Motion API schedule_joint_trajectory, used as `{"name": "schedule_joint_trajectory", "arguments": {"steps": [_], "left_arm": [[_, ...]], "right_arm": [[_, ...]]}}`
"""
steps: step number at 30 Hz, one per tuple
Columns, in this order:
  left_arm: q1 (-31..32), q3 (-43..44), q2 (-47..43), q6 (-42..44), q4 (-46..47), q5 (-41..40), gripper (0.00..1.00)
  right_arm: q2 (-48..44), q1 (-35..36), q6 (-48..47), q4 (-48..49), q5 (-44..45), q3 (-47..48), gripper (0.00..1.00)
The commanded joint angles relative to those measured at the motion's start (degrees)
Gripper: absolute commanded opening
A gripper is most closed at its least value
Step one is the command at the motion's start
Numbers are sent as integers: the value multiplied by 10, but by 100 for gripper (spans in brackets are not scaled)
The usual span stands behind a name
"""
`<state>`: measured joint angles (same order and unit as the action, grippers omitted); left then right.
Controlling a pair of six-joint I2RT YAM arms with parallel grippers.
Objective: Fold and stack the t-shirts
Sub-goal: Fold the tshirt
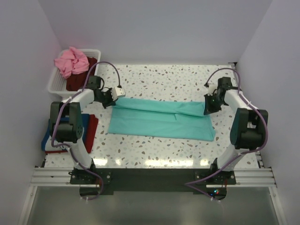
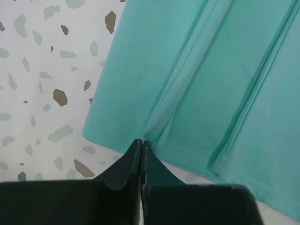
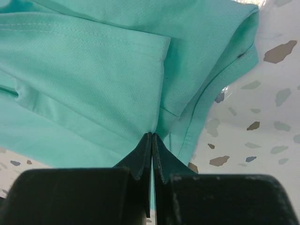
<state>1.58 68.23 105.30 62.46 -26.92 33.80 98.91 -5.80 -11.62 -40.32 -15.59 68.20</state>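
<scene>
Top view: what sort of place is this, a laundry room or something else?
Most likely a robotics test booth, not a laundry: plain white walls box in a speckled table, and a left arm and right arm, bolted at its near edge, hold a teal t-shirt.

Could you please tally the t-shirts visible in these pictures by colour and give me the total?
teal t-shirt: 1
pink t-shirt: 1
dark maroon t-shirt: 1
red t-shirt: 1, partly hidden by the left arm
blue t-shirt: 1, partly hidden too
Total: 5
</scene>
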Motion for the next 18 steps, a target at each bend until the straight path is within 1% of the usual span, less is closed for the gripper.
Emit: {"name": "schedule_joint_trajectory", "arguments": {"steps": [1,5,13,18], "left_arm": [[-1,23,-20,-10,-6,14,0],[-1,25,-20,1,-16,10,0],[5,6,5,6,-12,-5,0],[13,-3,18,12,-18,-19,13]], "right_arm": [[-28,-2,-14,-20,15,46,0],[-23,-2,-20,-31,14,53,0],[1,-2,-20,-1,14,6,0],[24,0,-31,-20,-3,20,0]]}}
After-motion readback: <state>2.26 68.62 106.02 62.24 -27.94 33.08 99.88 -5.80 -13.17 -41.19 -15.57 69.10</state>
